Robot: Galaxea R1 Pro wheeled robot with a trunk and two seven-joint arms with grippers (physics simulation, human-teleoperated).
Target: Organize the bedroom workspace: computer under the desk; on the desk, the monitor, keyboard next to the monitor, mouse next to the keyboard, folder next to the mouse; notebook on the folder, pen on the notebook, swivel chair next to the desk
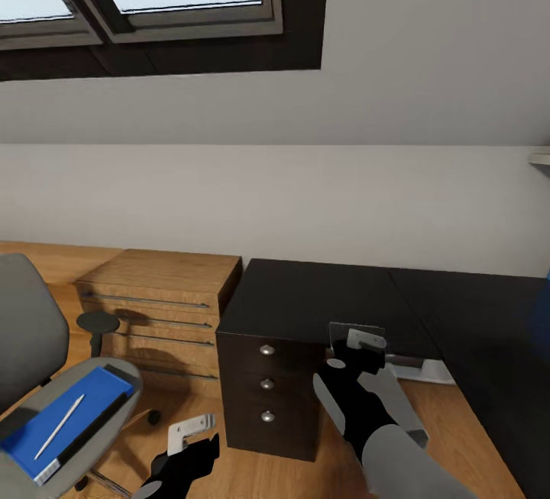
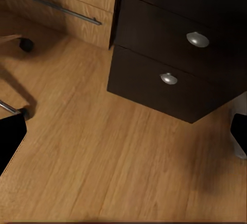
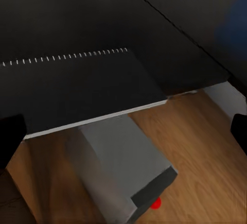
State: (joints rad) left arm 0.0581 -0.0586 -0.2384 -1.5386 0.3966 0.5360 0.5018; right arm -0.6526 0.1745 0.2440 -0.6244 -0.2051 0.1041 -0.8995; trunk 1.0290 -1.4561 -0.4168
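The grey swivel chair point(image 1: 30, 331) stands at the left, apart from the black desk point(image 1: 305, 293). On its seat lies the blue folder point(image 1: 84, 407) with the white pen point(image 1: 59, 426) on top. The dark notebook point(image 3: 77, 90) lies flat at the desk's front edge, its pale edge jutting over the grey computer point(image 3: 123, 167) below. Just above the notebook hovers my right gripper point(image 1: 359, 346), open, with its fingers point(image 3: 9, 141) wide apart. My left gripper point(image 1: 191, 434) is open and low over the floor, between the chair and the drawer unit. The monitor, keyboard and mouse are out of view.
A black three-drawer unit point(image 1: 267, 384) stands under the desk's left end, with a light wooden chest of drawers point(image 1: 160, 293) beside it. The chair's small round dark armrest point(image 1: 98, 323) sits by the chest. The chair's casters point(image 2: 24, 44) rest on the wooden floor point(image 2: 103, 152).
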